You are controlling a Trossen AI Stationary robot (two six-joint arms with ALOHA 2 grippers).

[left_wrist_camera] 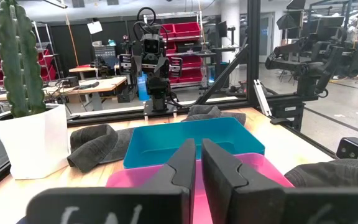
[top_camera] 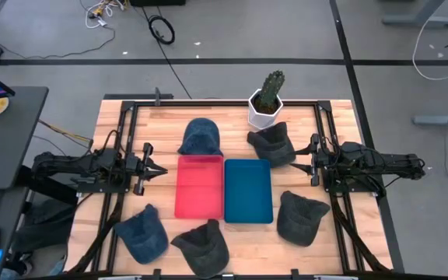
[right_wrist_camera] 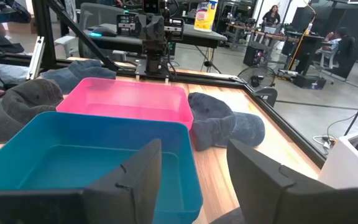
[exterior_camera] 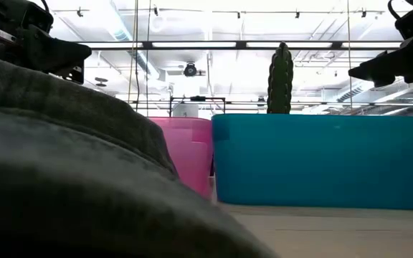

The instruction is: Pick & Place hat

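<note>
The wooden table [top_camera: 341, 225] is seen from above with two trays side by side at its centre: a pink tray [top_camera: 200, 187] on the left and a blue tray [top_camera: 248, 190] on the right, their long sides touching. Both trays are seen without anything inside.

Five hats are spread around the trays. A blue denim hat [top_camera: 200, 138] lies just behind the pink tray, at the far side of the table. A dark grey hat [top_camera: 272, 145] lies behind the blue tray, just beside a white pot [top_camera: 263, 112] with a tall green cactus [top_camera: 270, 89]. At the near side, a second blue hat [top_camera: 141, 232] is placed left of the pink tray, a dark hat [top_camera: 202, 244] lies in front of the trays, and another dark grey hat [top_camera: 300, 217] lies right of the blue tray. All are soft caps with a brim, a little crumpled.

The left gripper [top_camera: 160, 169] is held above the table just left of the pink tray, pointing toward it. In the left wrist view its fingers [left_wrist_camera: 224, 171] are seen almost closed, with only a thin gap, and nothing is held between them.

The right gripper [top_camera: 299, 164] is held just right of the blue tray, near the dark grey hat at the back. In the right wrist view its fingers [right_wrist_camera: 263, 171] are spread wide apart, and nothing is grasped.
</note>
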